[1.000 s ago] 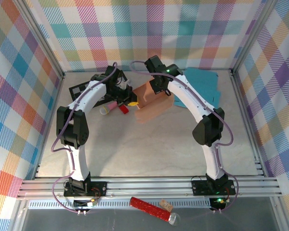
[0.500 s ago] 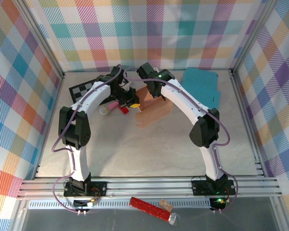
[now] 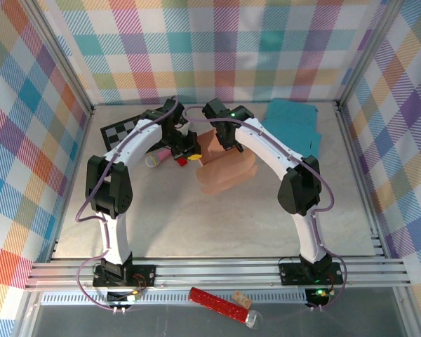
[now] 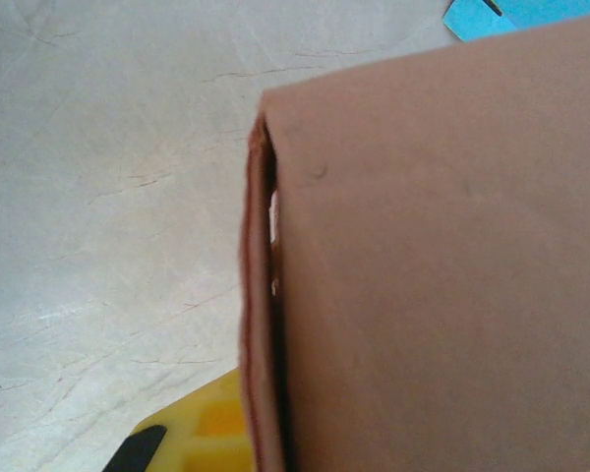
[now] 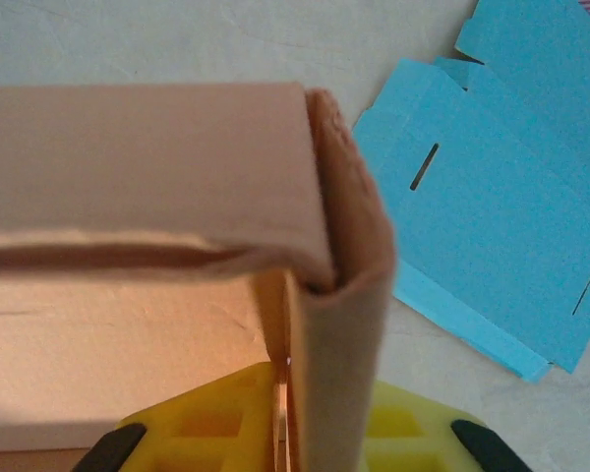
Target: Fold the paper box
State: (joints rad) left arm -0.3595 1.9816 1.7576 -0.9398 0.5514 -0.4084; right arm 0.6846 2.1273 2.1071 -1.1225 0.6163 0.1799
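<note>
Right now the paper box (image 3: 228, 172) is held up above the table (image 3: 196, 225), a little far of centre, between my two arms. Its long axis runs roughly left to right, slewed so the right end sits farther away than the left. A taller panel stands up along its far side.

In the left wrist view a doubled wall edge of the box runs straight out from the camera, with one yellow finger (image 4: 192, 438) showing just left of it. The left gripper (image 3: 191, 154) is clenched on that left end of the box.

The right gripper (image 5: 285, 423) straddles a folded corner wall on the far side, a yellow finger on each side of the cardboard. Whether it pinches or has slackened, I cannot tell.

Blue flat sheets (image 3: 295, 123) lie far right, near the box but apart from it. A checkered card (image 3: 119, 130) lies far left, and a red tube (image 3: 217, 303) rests in front of the arm bases.
</note>
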